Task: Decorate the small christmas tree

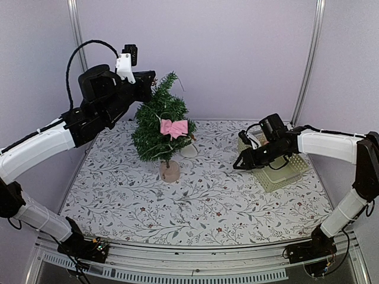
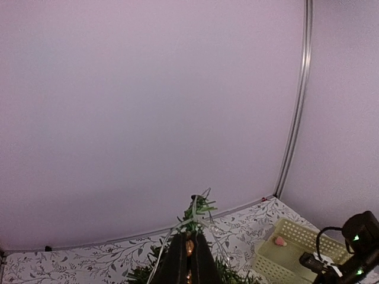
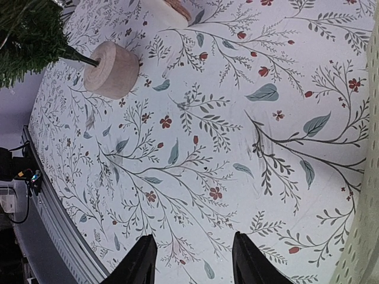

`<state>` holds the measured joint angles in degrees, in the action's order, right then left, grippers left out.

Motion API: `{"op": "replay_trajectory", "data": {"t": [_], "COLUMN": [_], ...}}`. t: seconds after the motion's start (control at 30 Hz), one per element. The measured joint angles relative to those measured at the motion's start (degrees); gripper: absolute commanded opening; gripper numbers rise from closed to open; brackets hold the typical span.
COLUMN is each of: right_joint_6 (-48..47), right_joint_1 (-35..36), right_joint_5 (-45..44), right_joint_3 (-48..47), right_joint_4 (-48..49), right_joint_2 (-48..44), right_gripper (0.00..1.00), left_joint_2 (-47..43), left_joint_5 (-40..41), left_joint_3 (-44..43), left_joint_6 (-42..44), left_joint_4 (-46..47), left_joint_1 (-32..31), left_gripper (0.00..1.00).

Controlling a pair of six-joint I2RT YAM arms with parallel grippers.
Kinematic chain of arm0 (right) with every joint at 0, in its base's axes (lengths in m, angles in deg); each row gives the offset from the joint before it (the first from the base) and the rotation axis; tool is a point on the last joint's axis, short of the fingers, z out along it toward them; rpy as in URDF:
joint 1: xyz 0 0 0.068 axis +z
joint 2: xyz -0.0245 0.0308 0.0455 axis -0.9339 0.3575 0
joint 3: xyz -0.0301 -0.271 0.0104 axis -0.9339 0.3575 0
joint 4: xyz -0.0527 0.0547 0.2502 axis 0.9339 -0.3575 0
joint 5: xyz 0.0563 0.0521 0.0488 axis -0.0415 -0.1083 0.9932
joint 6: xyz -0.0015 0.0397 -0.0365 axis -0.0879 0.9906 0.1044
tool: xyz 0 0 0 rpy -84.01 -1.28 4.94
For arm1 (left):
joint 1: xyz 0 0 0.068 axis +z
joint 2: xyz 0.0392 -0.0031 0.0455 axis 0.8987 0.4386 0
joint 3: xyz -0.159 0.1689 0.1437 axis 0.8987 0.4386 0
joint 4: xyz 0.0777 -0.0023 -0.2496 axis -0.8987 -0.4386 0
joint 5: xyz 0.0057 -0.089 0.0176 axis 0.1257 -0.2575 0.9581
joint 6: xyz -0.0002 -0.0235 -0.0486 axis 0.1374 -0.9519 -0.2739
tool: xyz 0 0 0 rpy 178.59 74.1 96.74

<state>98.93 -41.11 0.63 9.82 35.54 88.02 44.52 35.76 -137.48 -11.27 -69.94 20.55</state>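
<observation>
Quick look at the layout. The small christmas tree (image 1: 159, 118) stands upright on the floral table (image 1: 201, 201), left of centre and toward the back edge, w/ its round base (image 1: 169, 171) flat on the cloth. A pink bow (image 1: 174, 127) hangs in the branches on the side facing the cam. There's a white thing (image 1: 189, 151) just behind-right of the base, can't tell what it is.

The left gripper (image 2: 189, 248) is up at the treetop w/ its fingers pressed together. A thin pale wire runs out by the tips and there are orange glints in the slit, but can't tell if it's actually pinched. The left arm comes in from the left edge, high over the cloth. Behind the tree the back wall (image 1: 237, 53) is close, so not much room there.

The right gripper (image 3: 192, 263) has its fingers apart w/ nothing between them. It hovers over bare cloth, just left of the basket (image 1: 283, 171). The basket sits by the right edge, near the frame post (image 1: 308, 59), w/ a small pink item (image 2: 279, 241) inside.

Open room: the whole middle and front strip of the table, from the tree base across to the basket and down to the front rail (image 1: 195, 260). Tree and basket are well apart.
</observation>
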Motion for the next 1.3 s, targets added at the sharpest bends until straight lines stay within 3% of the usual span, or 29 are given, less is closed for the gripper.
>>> {"op": "replay_trajectory", "data": {"t": [0.43,0.73,1.0,1.3], "right_joint_6": [-0.02,-0.02,-0.04,-0.59], "right_joint_1": [0.00,0.00,0.00,-0.02], "right_joint_5": [0.00,0.00,0.00,0.00], "right_joint_3": [0.00,-0.20,-1.92,-3.28], "right_joint_4": [-0.02,-0.04,-0.37,-0.35], "right_joint_2": [0.02,0.02,0.11,0.09], "right_gripper": [0.48,0.48,0.48,0.48], "left_joint_2": [0.59,0.87,0.96,-1.95], "left_joint_5": [-1.84,-2.89,-3.67,-2.93], "left_joint_3": [0.07,0.44,-2.58,-3.15], "left_joint_6": [-1.22,-0.37,0.15,0.46], "left_joint_4": [-4.26,-5.53,-7.93,-11.15], "left_joint_1": [0.09,0.20,0.26,0.33], "left_gripper": [0.02,0.26,0.57,0.68]}}
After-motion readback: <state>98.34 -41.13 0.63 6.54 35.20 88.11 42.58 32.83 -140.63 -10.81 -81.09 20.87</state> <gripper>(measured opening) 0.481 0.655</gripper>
